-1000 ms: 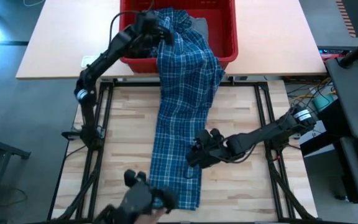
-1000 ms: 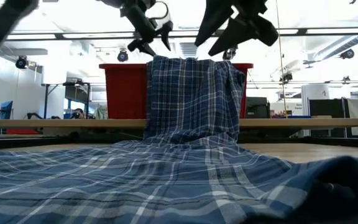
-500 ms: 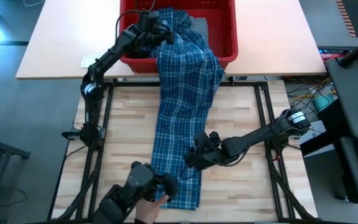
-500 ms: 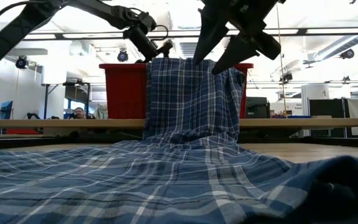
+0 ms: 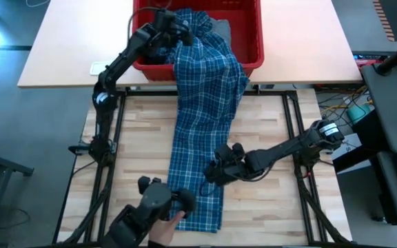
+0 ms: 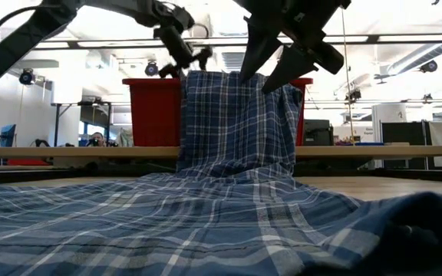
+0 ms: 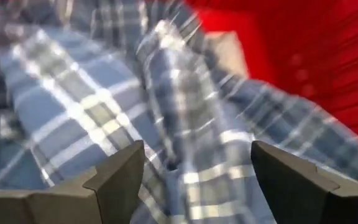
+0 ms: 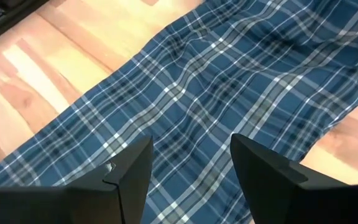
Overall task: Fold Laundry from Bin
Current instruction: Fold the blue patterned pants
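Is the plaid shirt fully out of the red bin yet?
No. The plaid shirt drapes over the red bin rim, its upper end still inside, the rest spread down the table.

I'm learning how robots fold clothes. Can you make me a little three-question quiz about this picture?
1. True or false: the plaid shirt lies wholly inside the red bin.
2. Which tool is at the bin? A) left tool B) right tool
3. Fill in: the right tool hovers over the shirt with its fingers ____.

Key
1. False. The shirt hangs over the bin's front rim and stretches down the wooden table.
2. A. The left tool is open above the shirt's top end in the bin; the right tool is over the table.
3. Open, with nothing between them.
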You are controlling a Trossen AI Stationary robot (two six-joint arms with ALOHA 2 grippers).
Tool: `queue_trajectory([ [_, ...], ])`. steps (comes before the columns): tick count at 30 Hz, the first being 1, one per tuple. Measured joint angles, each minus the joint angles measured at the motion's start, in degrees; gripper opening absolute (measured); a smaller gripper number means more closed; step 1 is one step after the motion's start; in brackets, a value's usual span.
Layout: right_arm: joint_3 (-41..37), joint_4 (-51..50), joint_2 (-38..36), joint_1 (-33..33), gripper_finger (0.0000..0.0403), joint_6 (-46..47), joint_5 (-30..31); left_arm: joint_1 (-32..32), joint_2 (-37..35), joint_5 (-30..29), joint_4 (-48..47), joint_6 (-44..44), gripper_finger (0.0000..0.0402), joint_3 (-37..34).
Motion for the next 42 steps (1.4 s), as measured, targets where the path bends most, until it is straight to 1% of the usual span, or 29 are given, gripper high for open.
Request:
queue_trajectory([
  [1, 0.0, 0.0, 0.0, 0.0, 0.0210, -0.3, 0.0, 0.0, 0.6, -0.4, -0.3, -0.1, 0.0274, 0.0],
  [8, 0.0, 0.0, 0.0, -0.4, 0.0210, -1.5, 0.0, -0.5, 3.8, 1.6, -1.6, -1.5, 0.0260, 0.0],
  [11, 0.0, 0.0, 0.0, -0.4, 0.0210, -1.4, 0.0, -0.7, 4.0, 2.4, -1.1, -0.7, 0.0236, 0.0],
  [13, 0.0, 0.0, 0.0, -0.4, 0.0210, -1.4, 0.0, -0.8, 4.0, 3.0, -0.9, 0.2, 0.0196, 0.3],
  [14, 0.0, 0.0, 0.0, -0.4, 0.0210, -1.4, 0.0, -0.9, 4.0, 3.0, -0.9, 0.4, 0.0170, 0.5],
  [16, 0.0, 0.0, 0.0, -0.4, 0.0210, -1.5, 0.1, -1.1, 3.9, 3.2, -0.8, 1.2, 0.0105, 1.1],
  [18, 0.0, 0.0, 0.0, -0.4, 0.0210, -1.9, 0.7, -1.2, 3.3, 4.9, 0.0, 2.3, 0.0035, 1.1],
  [19, 0.0, 0.0, 0.0, -0.4, 0.0210, -2.2, 0.9, -1.2, 3.0, 6.1, 0.4, 2.5, 0.0019, 1.1],
  [22, 0.0, 0.0, 0.0, -0.4, 0.0210, -3.0, 1.0, -1.1, 1.8, 9.1, 0.6, 2.8, 0.0012, 1.1],
  [24, 0.0, 0.0, 0.0, -0.4, 0.0210, -3.0, 1.0, -1.2, 0.7, 9.9, 0.5, 3.3, 0.0004, 1.1],
  [28, 0.0, 0.0, 0.0, -0.4, 0.0210, -3.5, 1.0, -2.1, -2.4, 10.8, 0.4, 4.7, 0.0001, 1.1],
  [32, 0.0, 0.0, 0.0, -0.4, 0.0210, -4.3, 1.4, -3.7, -4.9, 10.4, -0.8, 6.1, 0.0001, 1.1],
  [35, 0.0, 0.0, 0.0, -0.4, 0.0210, -5.1, 2.5, -4.4, -5.3, 10.2, -2.5, 6.3, 0.0000, 1.1],
  [42, 1.7, 0.0, 0.0, -1.3, 0.0210, -10.9, 2.5, -7.2, -6.2, 8.8, -6.1, 9.9, 0.0000, 1.0],
])
